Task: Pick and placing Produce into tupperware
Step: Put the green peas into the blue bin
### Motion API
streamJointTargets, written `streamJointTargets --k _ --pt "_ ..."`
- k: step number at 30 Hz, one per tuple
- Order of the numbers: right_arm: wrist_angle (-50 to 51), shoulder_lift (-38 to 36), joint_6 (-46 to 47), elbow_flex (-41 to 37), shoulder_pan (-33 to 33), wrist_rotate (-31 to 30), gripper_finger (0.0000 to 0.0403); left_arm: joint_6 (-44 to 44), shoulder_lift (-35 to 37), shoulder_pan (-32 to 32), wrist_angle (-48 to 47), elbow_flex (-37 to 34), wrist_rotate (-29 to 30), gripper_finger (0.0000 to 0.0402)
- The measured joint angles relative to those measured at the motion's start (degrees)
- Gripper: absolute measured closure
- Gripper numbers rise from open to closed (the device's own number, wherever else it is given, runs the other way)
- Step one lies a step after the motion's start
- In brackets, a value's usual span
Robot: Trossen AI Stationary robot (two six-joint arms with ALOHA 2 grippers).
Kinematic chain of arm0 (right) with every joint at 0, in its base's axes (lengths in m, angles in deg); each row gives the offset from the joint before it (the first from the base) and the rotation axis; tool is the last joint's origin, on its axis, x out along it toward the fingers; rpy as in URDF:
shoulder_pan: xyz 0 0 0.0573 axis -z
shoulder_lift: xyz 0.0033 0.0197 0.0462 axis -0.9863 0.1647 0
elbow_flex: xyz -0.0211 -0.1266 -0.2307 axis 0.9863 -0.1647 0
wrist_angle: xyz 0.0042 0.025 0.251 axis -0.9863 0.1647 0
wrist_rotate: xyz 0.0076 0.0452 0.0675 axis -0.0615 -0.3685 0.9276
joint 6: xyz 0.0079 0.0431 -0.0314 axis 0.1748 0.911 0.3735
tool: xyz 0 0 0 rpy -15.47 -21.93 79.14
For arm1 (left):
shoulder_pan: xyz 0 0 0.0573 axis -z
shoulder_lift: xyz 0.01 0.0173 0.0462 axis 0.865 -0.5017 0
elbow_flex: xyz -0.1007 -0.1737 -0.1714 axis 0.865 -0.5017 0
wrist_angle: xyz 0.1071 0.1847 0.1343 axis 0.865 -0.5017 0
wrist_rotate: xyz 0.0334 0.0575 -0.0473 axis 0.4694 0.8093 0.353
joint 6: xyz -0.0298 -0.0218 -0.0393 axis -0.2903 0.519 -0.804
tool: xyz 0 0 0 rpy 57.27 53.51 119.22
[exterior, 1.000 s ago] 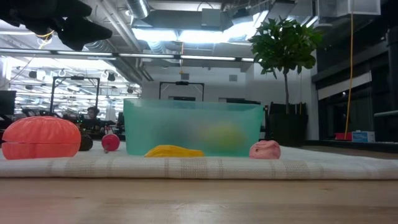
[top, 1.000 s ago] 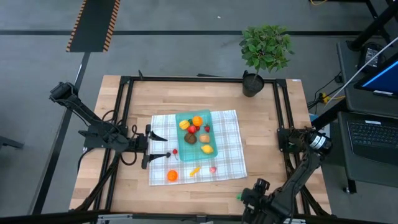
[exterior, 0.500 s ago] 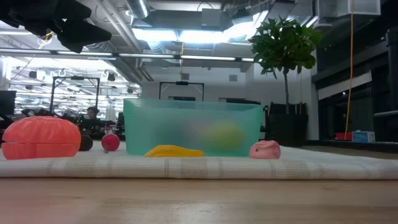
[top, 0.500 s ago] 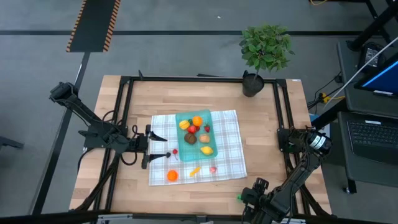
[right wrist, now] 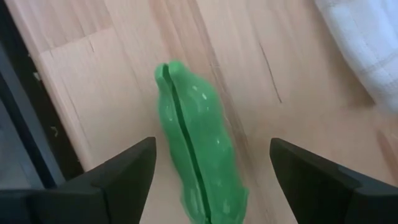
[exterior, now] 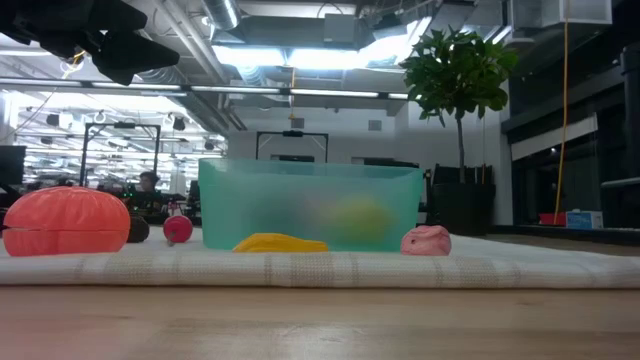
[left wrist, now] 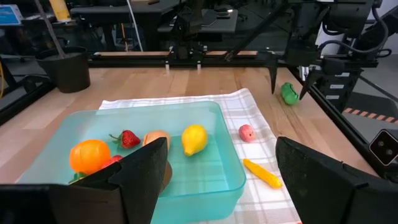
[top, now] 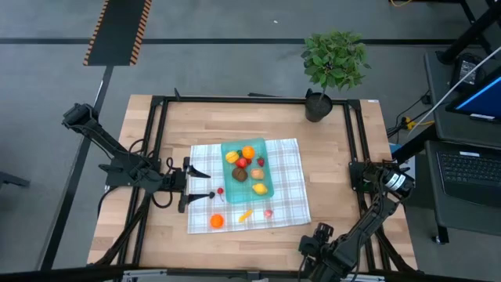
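The teal tupperware (top: pixel 270 168) sits on the checked cloth and holds an orange, a lemon, a strawberry and other produce (left wrist: pixel 194 138). An orange piece (top: pixel 216 222), a yellow one (top: pixel 246 214), a pink one (top: pixel 268 212) and a small red one (top: pixel 220 190) lie loose on the cloth. A green pod (right wrist: pixel 196 162) lies on the bare wood near the table's near edge. My right gripper (right wrist: pixel 211 177) points down over it, open, with one finger on either side and a gap to each. My left gripper (top: pixel 205 184) waits open, level, at the cloth's left edge.
A potted plant (top: pixel 333 66) stands at the far right corner. The white-and-grey checked cloth (top: pixel 290 188) covers the table's middle. Black frame rails (top: pixel 156 157) run along the table's sides, one close beside the green pod (left wrist: pixel 289 93).
My right gripper has sunk toward the green pod near the table's near edge, staying open. The produce, the tupperware and my left arm have kept still.
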Motion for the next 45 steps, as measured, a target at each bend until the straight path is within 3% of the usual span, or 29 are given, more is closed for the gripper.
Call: streamJointTargets --k 26,45 --pt "-0.30 1.81 0.21 0.20 0.08 0.90 0.0092 0.02 0.00 0.00 0.00 0.00 0.00 0.0110" --pt "-1.40 1.88 0.49 0.11 0.09 1.06 0.0253 0.02 0.00 0.00 0.00 0.00 0.00 0.0110"
